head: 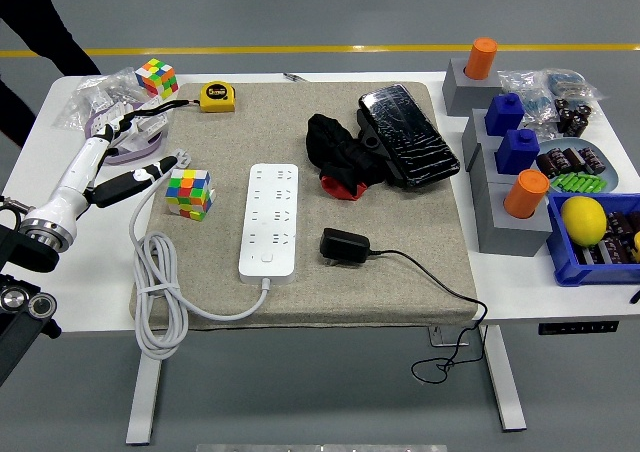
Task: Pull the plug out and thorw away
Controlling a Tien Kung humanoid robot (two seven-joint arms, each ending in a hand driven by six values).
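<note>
Left hand [128, 157], at tabletop's left edge: white forearm w/ black fingers [135, 180] spread loosely, grasping nothing, hovering just left of the nearer Rubik's cube [189, 192]; fingertips partly lost against clutter behind. Right hand out of frame. Plug [343, 246]: black adapter block lying flat on grey mat [420, 272], just right of white power strip [270, 220], apart from it, not seated in any socket; prongs not discernible. Long axis runs approx. left–right; thin black cord [432, 277] exits its right end, crosses mat, drops over tabletop's [530, 292] near edge and hangs in loops below. Strip's long axis runs near–far; its grey cable [160, 292] coils at left. Person's dark-trousered legs cut off at top-left corner.
</note>
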